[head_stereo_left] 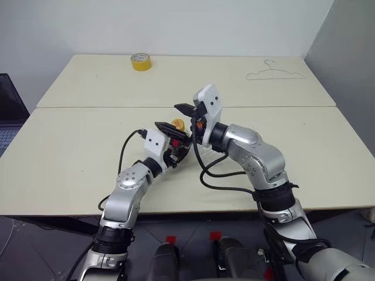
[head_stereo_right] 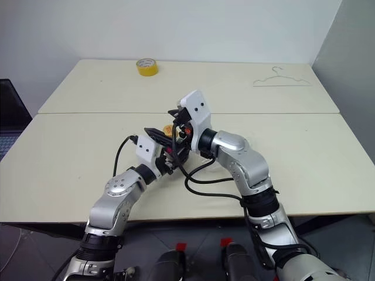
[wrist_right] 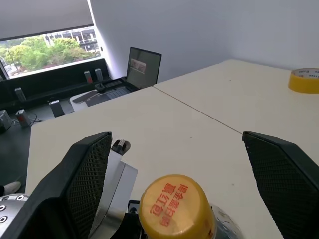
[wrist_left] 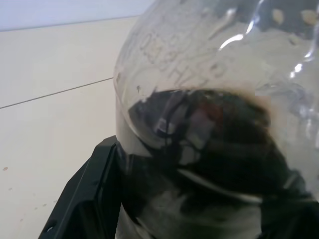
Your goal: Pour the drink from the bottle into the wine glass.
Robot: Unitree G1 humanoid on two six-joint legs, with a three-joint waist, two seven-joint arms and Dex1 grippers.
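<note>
The big pale table (head_stereo_left: pixel 70 175) has a yellow tape roll (head_stereo_left: pixel 140 61) at the far edge and a wire hanger (head_stereo_left: pixel 275 74) off to the far right. Near the front middle, the two arms meet.

The left gripper (head_stereo_left: pixel 173 140) is closed tight on the bottle (wrist_left: pixel 209 149) and holds it up off the table. The dark drink (wrist_left: pixel 219 144) sits in the lower part of the bottle. The yellow cap (wrist_right: pixel 174 206) is on top, so nothing can pour yet.

The right gripper (wrist_right: pixel 179 164) is wide open, one finger on each side of the cap, not touching it.

I think the step now is taking the cap off. To do it well, the right gripper should come down straight over the cap, close on its sides, then twist. The left one must hold the bottle firm and upright so no drink spills.

I cannot see the wine glass for sure; the arms are in the way
</note>
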